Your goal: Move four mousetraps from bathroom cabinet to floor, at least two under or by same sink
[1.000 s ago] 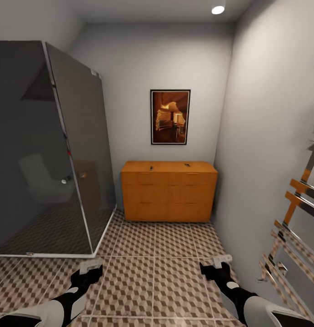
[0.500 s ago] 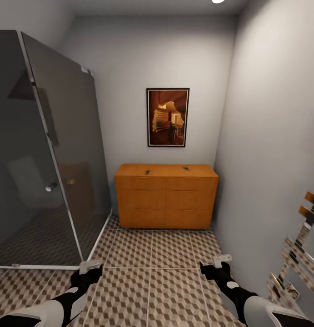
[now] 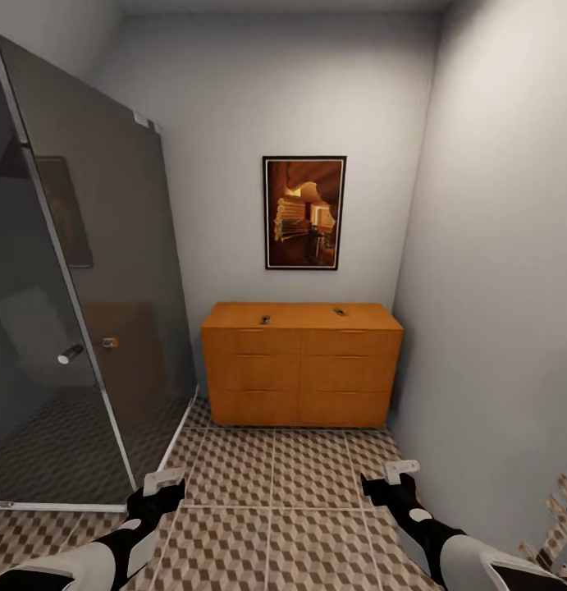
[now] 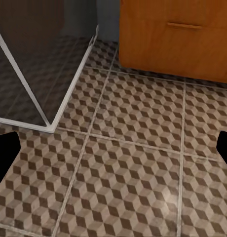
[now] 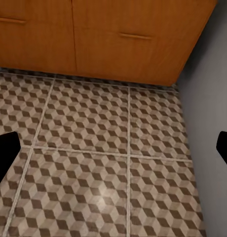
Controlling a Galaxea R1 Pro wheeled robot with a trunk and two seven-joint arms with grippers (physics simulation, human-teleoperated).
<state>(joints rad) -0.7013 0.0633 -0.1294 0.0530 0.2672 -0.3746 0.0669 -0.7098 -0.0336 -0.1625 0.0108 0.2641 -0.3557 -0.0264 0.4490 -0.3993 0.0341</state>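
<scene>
The orange-brown cabinet (image 3: pixel 301 369) stands against the far wall, its drawers shut; its front also shows in the left wrist view (image 4: pixel 177 34) and the right wrist view (image 5: pixel 103 34). Two small dark-wired mousetraps lie on its top, one left of centre (image 3: pixel 265 318) and one to the right (image 3: pixel 339 311); other mousetraps are out of view. The cube-patterned bathroom floor (image 3: pixel 271 484) stretches between me and the cabinet. My left gripper (image 3: pixel 162 486) and right gripper (image 3: pixel 395 476) hover well above the tiles, both open and holding nothing. The sink is out of view.
A dark glass shower enclosure (image 3: pixel 86 328) with a white base rail (image 4: pixel 69 89) takes up the left side. A grey wall (image 3: pixel 496 287) closes the right side, with a chrome towel rail (image 3: pixel 554 533) low on it. A framed picture (image 3: pixel 304 212) hangs above the cabinet.
The camera has moved closer to the cabinet, which looks larger now. The towel rail has slid toward the lower right corner. Both arms keep the same pose.
</scene>
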